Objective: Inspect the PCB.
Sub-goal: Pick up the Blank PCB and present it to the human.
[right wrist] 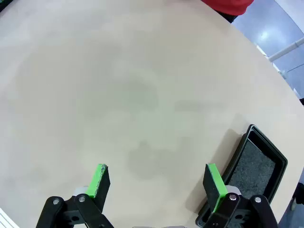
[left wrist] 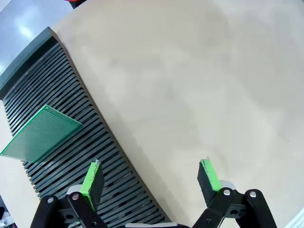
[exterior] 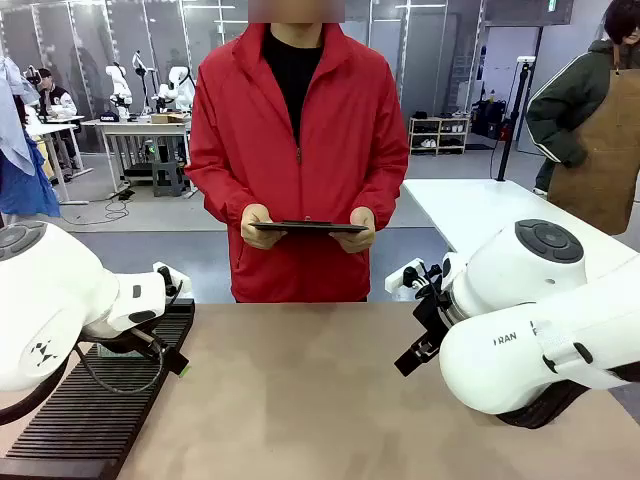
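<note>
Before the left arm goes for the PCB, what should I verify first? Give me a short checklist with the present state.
1. Left hand open: ok.
2. Right hand open, holding nothing: ok.
3. PCB in the slotted rack, uncovered: ok.
4. Left hand lined up on the PCB: not ok, the board lies off to one side.
5. Person busy with the tablet, away from the rack: ok.
6. How deep the PCB sits in its slot: cannot tell.

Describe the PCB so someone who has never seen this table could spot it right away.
Start at the tan table and find the black slatted rack along the robot's left edge. On that rack sits the PCB, a thin pale green rectangle with a fine dotted surface. Its green colour and flat sheet shape stand out against the dark slats.
</note>
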You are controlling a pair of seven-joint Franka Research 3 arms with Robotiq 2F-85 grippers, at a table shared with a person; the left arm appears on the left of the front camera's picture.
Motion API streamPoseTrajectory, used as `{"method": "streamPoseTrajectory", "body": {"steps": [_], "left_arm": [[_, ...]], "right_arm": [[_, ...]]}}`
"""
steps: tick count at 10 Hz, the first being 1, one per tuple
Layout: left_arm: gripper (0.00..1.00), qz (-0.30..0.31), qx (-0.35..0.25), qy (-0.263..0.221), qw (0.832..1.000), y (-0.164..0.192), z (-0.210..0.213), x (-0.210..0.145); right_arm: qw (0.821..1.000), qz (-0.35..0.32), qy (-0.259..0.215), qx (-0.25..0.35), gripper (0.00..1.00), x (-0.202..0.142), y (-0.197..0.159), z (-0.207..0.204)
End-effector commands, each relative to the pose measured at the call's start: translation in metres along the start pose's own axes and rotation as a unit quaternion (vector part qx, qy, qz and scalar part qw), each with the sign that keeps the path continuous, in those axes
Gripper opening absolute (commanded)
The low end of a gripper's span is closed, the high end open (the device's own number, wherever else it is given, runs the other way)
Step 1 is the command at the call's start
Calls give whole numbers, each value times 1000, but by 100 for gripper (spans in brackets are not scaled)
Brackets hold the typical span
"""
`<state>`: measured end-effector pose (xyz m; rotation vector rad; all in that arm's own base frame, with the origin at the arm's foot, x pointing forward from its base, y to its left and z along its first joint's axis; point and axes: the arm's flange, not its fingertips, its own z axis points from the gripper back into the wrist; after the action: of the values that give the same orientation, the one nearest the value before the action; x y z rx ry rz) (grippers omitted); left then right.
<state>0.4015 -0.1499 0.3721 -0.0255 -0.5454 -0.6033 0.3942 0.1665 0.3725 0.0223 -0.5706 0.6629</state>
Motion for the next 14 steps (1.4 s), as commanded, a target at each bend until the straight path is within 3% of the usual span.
{"method": "streamPoseTrajectory", "body": {"steps": [1,12,14], "left_arm": [[100,0,0,0,1000,0,0,0],[100,0,0,0,1000,0,0,0],[100,16,-13,9,1000,7,13,9]], "right_arm": [[1000,0,0,0,100,0,0,0],[1000,1,0,0,100,0,0,0],[998,-20,-16,54,100,23,-20,30]]}}
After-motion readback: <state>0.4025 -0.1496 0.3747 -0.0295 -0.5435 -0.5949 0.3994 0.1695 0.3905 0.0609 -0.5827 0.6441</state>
